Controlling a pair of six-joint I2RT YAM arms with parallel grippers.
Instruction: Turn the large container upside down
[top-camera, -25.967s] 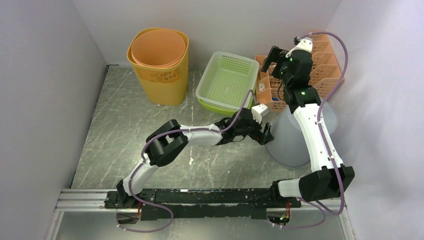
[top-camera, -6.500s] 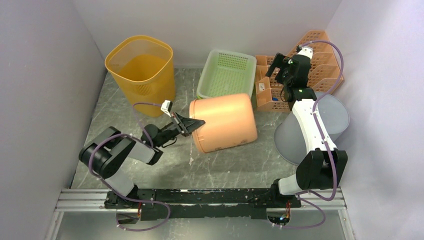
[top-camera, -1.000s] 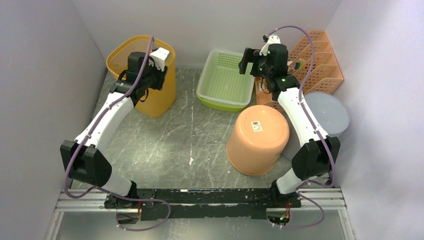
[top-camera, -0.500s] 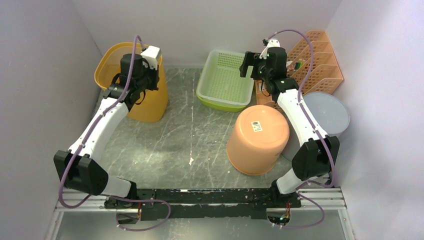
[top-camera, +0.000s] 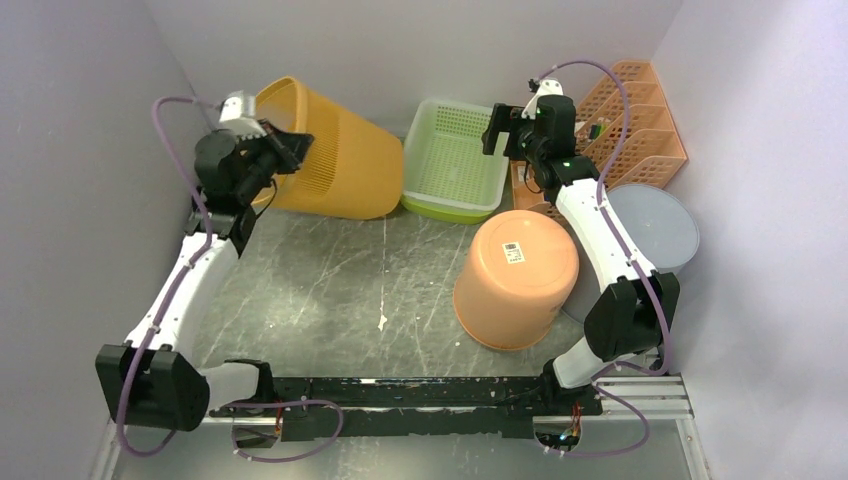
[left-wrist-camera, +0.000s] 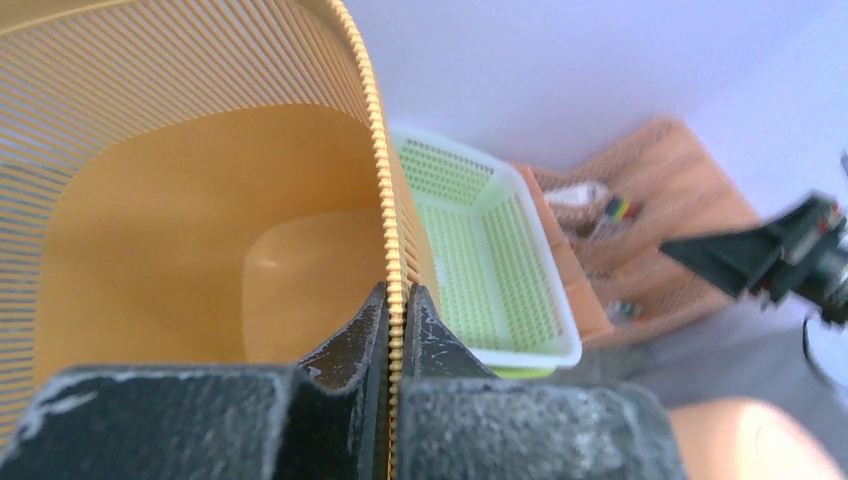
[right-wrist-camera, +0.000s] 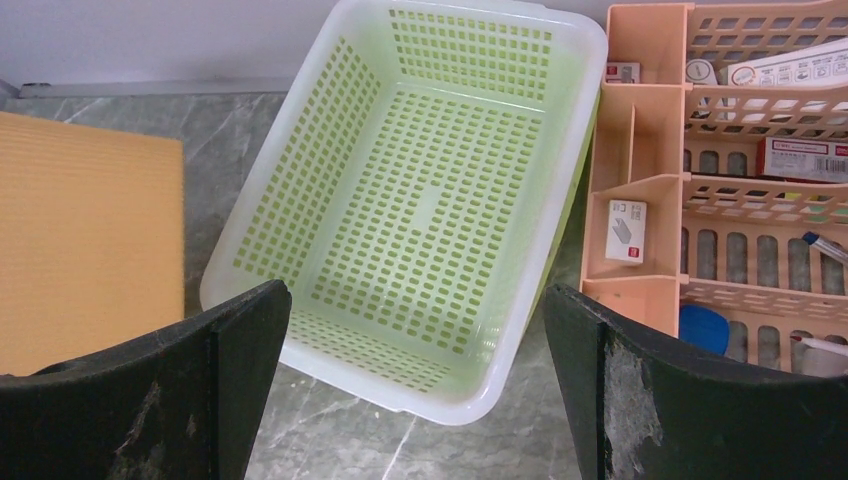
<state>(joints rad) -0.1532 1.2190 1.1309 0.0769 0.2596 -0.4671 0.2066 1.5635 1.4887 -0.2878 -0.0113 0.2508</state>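
The left end effector (left-wrist-camera: 396, 300) is closed together on the rim of the large yellow slatted plastic waste bin (left-wrist-camera: 200, 200). One finger is inside the wall and the other one is outside, with the thin rim pinched between them. In the top view this end effector (top-camera: 275, 148) is at the far left corner of the table, close to the left wall. The waste bin (top-camera: 340, 165) is not upright: it is tipped on its side. Its open mouth points to the left, toward the end effector, and its closed bottom points to the right. The bottom is just beside the light green perforated plastic basket (top-camera: 452, 160). I think there is a narrow strip of table between them, but from these views I cannot tell this surely.

The right end effector (right-wrist-camera: 415, 300) has its fingers wide apart and holds nothing. It hangs above the green basket (right-wrist-camera: 440, 150), which is empty. In the top view it (top-camera: 497, 125) is at the far side of the table. To the right of the basket is the orange plastic desk organiser (right-wrist-camera: 700, 150), with small items in its compartments.

On the grey marbled table (top-camera: 330, 290), the round orange plastic bucket (top-camera: 515, 280) stands upside down, a white label on its bottom. Behind the right arm is a grey round plastic container (top-camera: 655, 225).
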